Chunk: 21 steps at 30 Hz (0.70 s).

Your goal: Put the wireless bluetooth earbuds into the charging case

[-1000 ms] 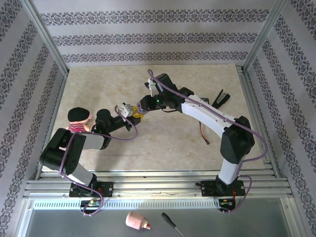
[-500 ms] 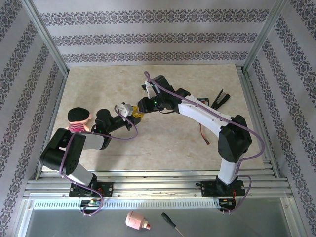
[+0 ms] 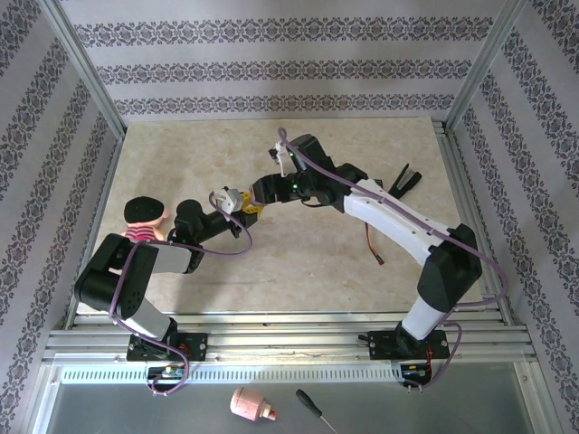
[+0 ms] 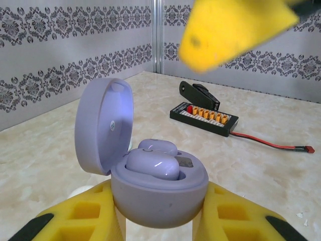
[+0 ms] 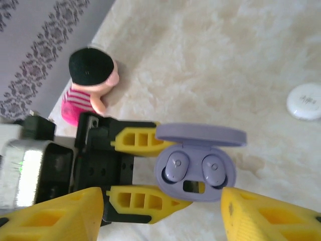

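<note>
Table: pale marbled top (image 3: pixel 298 262), walled in by patterned paper.
Right gripper (image 5: pixel 161 206): poised above the case, yellow fingers spread wide, touching nothing.
Left gripper (image 4: pixel 158 221): well above the table's middle, its yellow fingers pinching the case from both sides.
Doll (image 3: pixel 145 220): black hair, pink striped top, lay near the left edge.
Charging case (image 4: pixel 160 196): lilac, rounded, lid hinged open and upright, held off the table.
Earbuds (image 5: pixel 174 164): two lilac buds sat side by side in the case's wells.
</note>
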Each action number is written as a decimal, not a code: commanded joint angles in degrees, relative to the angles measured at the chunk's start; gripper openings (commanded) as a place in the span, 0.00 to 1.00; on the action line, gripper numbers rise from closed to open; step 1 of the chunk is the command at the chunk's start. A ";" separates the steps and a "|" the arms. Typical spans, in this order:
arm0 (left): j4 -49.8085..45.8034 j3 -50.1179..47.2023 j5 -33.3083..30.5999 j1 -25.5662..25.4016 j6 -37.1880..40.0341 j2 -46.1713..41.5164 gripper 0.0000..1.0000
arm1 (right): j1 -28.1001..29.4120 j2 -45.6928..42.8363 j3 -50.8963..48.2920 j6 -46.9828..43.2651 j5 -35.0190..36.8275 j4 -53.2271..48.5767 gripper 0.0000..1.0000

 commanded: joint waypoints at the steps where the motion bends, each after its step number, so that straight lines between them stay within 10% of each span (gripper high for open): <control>1: 3.83 0.30 0.84 -0.59 -1.49 0.37 0.17 | -2.06 0.75 1.00 -0.65 2.42 0.90 0.64; 21: 5.77 -0.45 0.80 -0.62 -3.10 -1.64 0.17 | -4.06 6.45 1.84 0.95 -4.33 -1.23 0.60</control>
